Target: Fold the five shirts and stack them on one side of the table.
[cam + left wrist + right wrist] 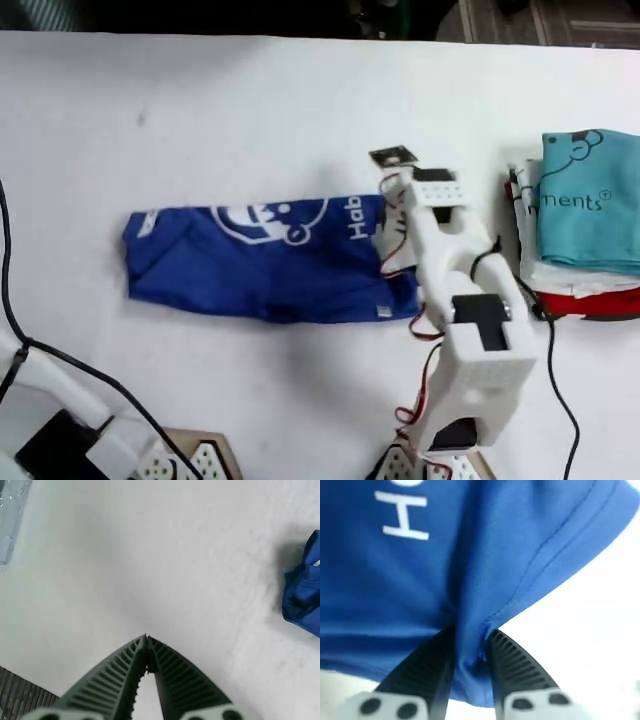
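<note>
While the right pincer [470,637] is clamped on a hem of the blue shirt [270,262], that shirt lies mid-way across the tabletop [250,110] as a long band, seemingly half folded. The left pincer [146,640] is closed and empty, near its other end. A folded stack [585,230], teal on top, sits at the right.

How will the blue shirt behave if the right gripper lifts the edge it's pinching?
Probably floppy: the blue shirt bunches and creases in the right gripper. Likely light, thin fabric, so it should drape and trail. Its folded layers may slip apart.
</note>
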